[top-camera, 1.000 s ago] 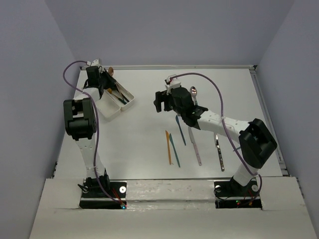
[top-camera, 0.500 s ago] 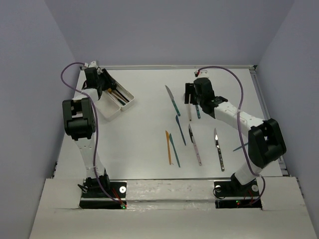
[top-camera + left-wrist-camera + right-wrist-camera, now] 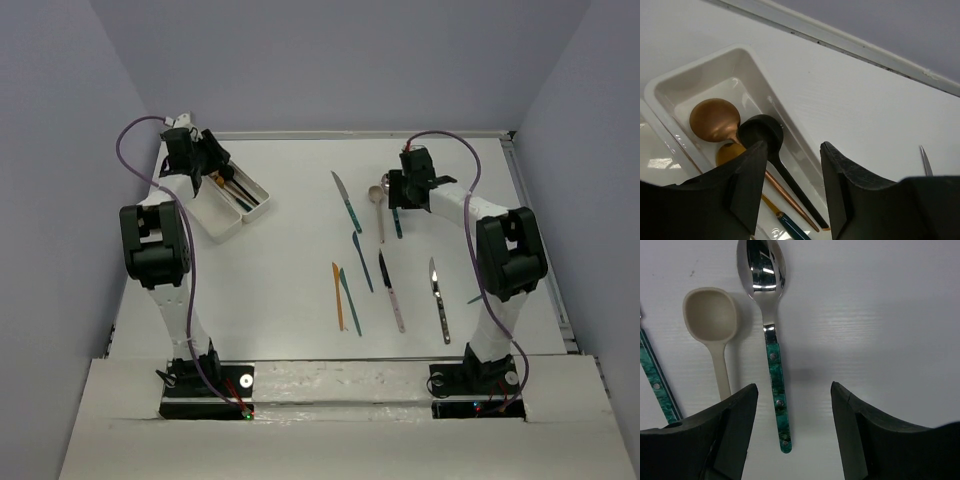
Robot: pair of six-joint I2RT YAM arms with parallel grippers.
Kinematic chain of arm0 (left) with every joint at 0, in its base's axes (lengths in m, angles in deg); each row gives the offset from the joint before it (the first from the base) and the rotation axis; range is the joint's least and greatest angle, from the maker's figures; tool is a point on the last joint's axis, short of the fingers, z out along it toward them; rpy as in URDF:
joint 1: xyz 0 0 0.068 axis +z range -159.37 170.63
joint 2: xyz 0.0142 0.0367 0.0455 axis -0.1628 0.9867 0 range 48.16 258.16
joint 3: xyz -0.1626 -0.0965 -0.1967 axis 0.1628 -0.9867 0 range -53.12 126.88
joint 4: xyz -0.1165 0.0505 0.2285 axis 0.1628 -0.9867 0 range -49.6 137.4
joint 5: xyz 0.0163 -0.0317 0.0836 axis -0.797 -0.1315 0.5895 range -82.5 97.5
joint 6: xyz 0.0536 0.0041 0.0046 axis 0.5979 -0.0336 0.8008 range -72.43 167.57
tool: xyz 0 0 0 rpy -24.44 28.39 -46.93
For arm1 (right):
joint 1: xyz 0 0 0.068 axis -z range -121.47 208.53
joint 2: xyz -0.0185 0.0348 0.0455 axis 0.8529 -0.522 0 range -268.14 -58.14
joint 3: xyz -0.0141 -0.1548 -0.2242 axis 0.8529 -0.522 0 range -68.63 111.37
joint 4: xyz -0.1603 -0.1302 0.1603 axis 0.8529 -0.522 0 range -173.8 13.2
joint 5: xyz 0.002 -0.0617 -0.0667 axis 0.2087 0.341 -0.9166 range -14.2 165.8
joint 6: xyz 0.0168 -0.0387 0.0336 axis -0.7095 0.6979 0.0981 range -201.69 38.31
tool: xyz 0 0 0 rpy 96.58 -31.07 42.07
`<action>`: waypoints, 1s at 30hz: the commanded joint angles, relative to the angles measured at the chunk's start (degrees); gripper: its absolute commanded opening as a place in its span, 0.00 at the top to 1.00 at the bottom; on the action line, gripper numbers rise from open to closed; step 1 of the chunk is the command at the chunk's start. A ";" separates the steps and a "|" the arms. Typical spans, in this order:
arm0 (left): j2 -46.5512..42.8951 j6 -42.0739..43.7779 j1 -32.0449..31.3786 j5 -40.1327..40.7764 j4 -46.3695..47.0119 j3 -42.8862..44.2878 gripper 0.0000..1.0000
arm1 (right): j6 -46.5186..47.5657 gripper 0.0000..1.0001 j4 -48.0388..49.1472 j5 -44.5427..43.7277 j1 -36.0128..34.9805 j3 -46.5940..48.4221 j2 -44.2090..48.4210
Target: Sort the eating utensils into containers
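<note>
The two joined white trays (image 3: 218, 219) stand at the back left. In the left wrist view the near tray (image 3: 747, 53) holds a copper spoon (image 3: 713, 119), a gold spoon (image 3: 725, 153), a black spoon (image 3: 760, 131) and a teal handle (image 3: 793, 228). My left gripper (image 3: 791, 172) hangs open and empty just above them; it also shows in the top view (image 3: 212, 166). My right gripper (image 3: 792, 407) is open and empty above a silver spoon with a teal handle (image 3: 772, 365), with a cream spoon (image 3: 710, 315) to its left. The right gripper is at the back right in the top view (image 3: 398, 192).
Loose on the table lie a teal knife (image 3: 346, 201), a blue knife (image 3: 361, 260), an orange knife (image 3: 337, 295), another teal knife (image 3: 350, 300), a black-handled knife (image 3: 384, 270) and a grey knife (image 3: 438, 300). A raised table rim (image 3: 360, 133) runs along the back.
My right arm has swung from the table's middle to the back right and now hangs over the teal-handled spoon. My left gripper has stayed over the trays, shifting only slightly.
</note>
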 commanded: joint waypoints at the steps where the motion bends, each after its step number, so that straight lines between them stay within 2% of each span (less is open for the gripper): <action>1: -8.67 2.08 0.16 -2.23 1.21 0.78 0.43 | 1.64 0.34 -4.81 3.87 0.03 5.20 -4.23; 9: -13.78 4.98 0.16 -3.02 1.47 -1.24 0.43 | 2.34 0.38 -9.20 6.42 0.03 7.84 -11.27; 13: -16.58 6.65 0.16 -3.11 2.35 -3.34 0.42 | 2.26 0.46 -12.28 4.41 0.03 9.68 -14.52; 15: -17.90 7.35 0.16 -3.02 3.14 -4.57 0.42 | 1.73 0.64 -12.46 3.35 0.03 9.08 -14.71; 16: -18.35 7.62 0.07 -2.94 3.32 -4.84 0.43 | 1.47 0.87 -12.46 3.00 0.03 8.73 -14.45; 17: -18.79 7.88 0.07 -3.02 3.49 -5.10 0.43 | 1.29 1.00 -12.29 1.86 0.03 8.37 -14.27; 22: -21.69 10.69 -1.07 -2.93 3.58 -7.38 0.42 | 0.50 1.00 -8.35 -2.36 0.03 5.39 -10.50; 24: -23.36 12.88 -2.30 -3.46 3.41 -8.35 0.42 | -0.11 1.00 -5.97 -4.38 0.03 2.58 -6.11; 30: -27.66 18.77 -6.52 -5.48 -0.36 -10.64 0.41 | 0.85 1.00 8.95 -6.41 0.03 -7.25 8.02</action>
